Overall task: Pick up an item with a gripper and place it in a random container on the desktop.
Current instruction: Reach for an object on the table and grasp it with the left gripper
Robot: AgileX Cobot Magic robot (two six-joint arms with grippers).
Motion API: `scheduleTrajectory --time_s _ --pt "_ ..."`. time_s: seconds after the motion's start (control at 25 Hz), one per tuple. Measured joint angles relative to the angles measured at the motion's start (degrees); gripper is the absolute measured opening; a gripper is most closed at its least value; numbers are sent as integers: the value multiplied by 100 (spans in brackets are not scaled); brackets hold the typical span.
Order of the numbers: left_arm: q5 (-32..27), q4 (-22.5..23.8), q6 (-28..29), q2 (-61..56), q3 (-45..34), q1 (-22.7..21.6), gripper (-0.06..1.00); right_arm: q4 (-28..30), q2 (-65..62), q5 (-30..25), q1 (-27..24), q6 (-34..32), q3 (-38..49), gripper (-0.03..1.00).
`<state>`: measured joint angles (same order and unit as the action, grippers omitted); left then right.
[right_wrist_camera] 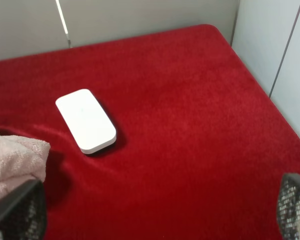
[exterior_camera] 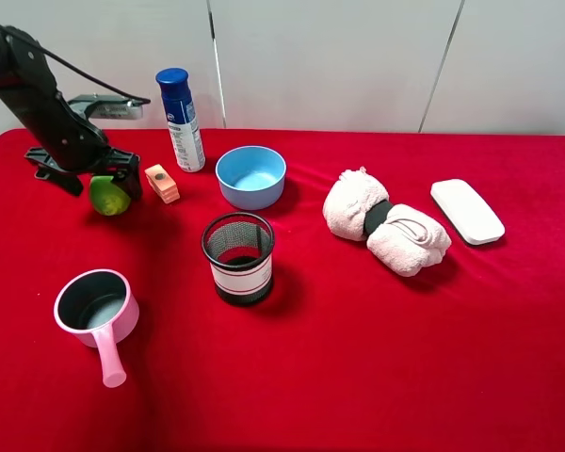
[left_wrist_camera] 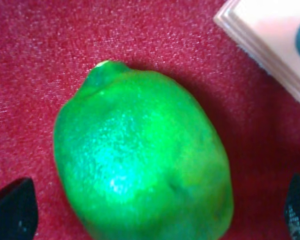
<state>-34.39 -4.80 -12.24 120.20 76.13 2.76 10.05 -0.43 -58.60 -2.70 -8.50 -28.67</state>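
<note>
L gripper [exterior_camera: 111,185] positioned over lime [left_wrist_camera: 140,155] at far-left of red desktop [exterior_camera: 358,377]. Jaws spread wide, fingertips [left_wrist_camera: 12,210] set either side of fruit w/ gap on both sides, so not gripped. Lime laid on cloth, orange block [exterior_camera: 162,183] just beside. Blue bowl [exterior_camera: 250,176] placed right of block, well apart from lime. R gripper [right_wrist_camera: 155,215] seen only via wrist cam: jaws wide, white flat case [right_wrist_camera: 86,120] seen on cloth beyond.

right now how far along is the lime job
Done: the left end effector is positioned around the lime, fingers open on either side. In hand: the grasp, not yet closed. Left: lift, carry and drop it into the blue bowl, which holds nothing.
</note>
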Motion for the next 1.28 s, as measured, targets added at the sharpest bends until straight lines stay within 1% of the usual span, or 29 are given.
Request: scheduleTrajectory --time_s 0.2,0.52,0.68,0.88,1.28 --pt "189 0 -54 184 88 0 98 0 0 0 0 0 0 69" --pt "313 0 -213 259 92 0 97 0 0 0 0 0 0 69" --pt "313 0 -262 259 92 0 89 0 0 0 0 0 0 69" --pt "315 0 -266 259 92 0 69 0 0 0 0 0 0 69" --pt "320 0 -266 259 92 0 69 0 0 0 0 0 0 69"
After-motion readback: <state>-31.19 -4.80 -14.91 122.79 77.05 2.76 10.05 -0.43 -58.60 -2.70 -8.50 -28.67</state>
